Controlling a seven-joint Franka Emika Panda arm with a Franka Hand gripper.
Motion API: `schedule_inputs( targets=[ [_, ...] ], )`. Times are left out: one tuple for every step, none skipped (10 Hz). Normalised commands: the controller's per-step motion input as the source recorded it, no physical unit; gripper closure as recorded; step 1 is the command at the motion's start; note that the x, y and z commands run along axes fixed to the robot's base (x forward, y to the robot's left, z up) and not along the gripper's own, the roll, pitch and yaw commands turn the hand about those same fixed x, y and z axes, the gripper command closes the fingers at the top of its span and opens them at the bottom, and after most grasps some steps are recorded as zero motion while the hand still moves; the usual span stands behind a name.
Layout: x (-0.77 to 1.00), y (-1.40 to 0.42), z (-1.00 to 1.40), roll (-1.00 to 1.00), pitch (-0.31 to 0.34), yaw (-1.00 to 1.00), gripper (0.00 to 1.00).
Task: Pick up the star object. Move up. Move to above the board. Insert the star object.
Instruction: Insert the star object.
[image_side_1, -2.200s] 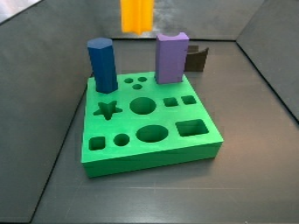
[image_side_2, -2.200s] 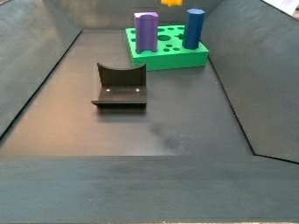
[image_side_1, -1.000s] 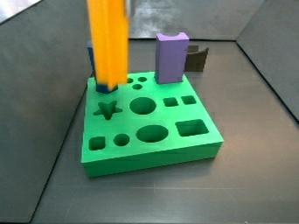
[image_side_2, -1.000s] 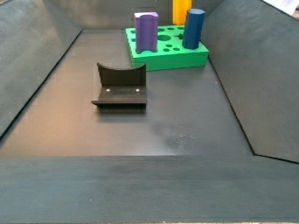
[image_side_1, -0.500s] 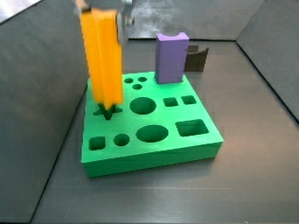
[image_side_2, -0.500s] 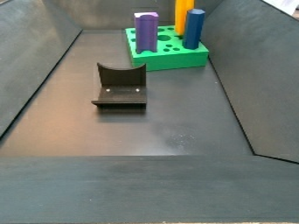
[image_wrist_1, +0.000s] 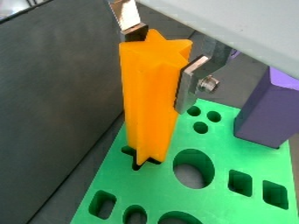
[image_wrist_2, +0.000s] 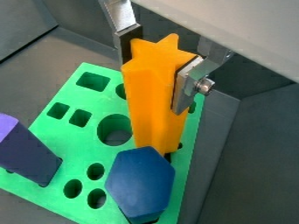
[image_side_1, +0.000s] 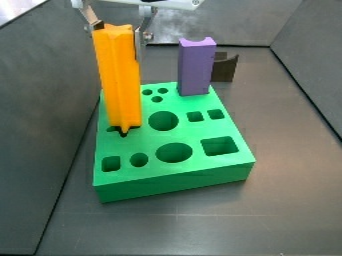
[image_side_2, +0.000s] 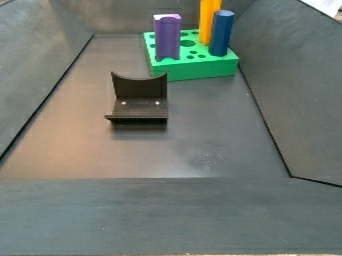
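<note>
The star object (image_side_1: 116, 80) is a tall orange ridged prism held upright with its lower end just above the star-shaped hole of the green board (image_side_1: 174, 176). It shows in both wrist views (image_wrist_1: 149, 105) (image_wrist_2: 156, 105) and behind the pegs in a side view (image_side_2: 210, 14). My gripper (image_side_1: 114, 18) is above the board's left side, shut on the prism's top. Both silver fingers (image_wrist_1: 193, 80) (image_wrist_2: 187, 79) press its sides. The board also shows in the other views (image_wrist_1: 233, 144) (image_wrist_2: 76, 149) (image_side_2: 201, 68).
A purple peg (image_side_1: 198, 66) (image_side_2: 167, 35) and a blue hexagonal peg (image_side_2: 222, 32) (image_wrist_2: 142, 179) stand in the board's back row. A small dark brown block (image_side_1: 227, 66) sits behind the board. The fixture (image_side_2: 138, 98) stands on the floor. Dark walls enclose the floor.
The gripper carried the star object from high above the board's back to over the star hole, then lowered it so its bottom end came just above the hole.
</note>
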Motion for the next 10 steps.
schedule_inputs(
  targets=[
    [-0.08,-0.26,-0.47,0.08,-0.101,0.24,1.0],
    [-0.13,-0.33,-0.43,0.06,-0.141,0.18,1.0],
    [-0.13,-0.27,-0.48,0.09,-0.171,0.14,1.0],
    [0.0,-0.15,-0.58,0.12,-0.167,0.23,1.0],
    [0.01,-0.03,-0.69,0.16,-0.156,0.37,1.0],
    [0.11,-0.01,-0.73,0.16,-0.14,0.47,1.0],
    [0.19,-0.01,-0.74,0.14,-0.113,0.52,1.0],
    [0.26,0.0,-0.71,0.1,-0.1,0.51,1.0],
    [0.28,0.0,-0.72,0.13,-0.133,0.36,1.0],
    [0.16,0.0,-0.64,0.17,-0.123,0.21,1.0]
  ],
)
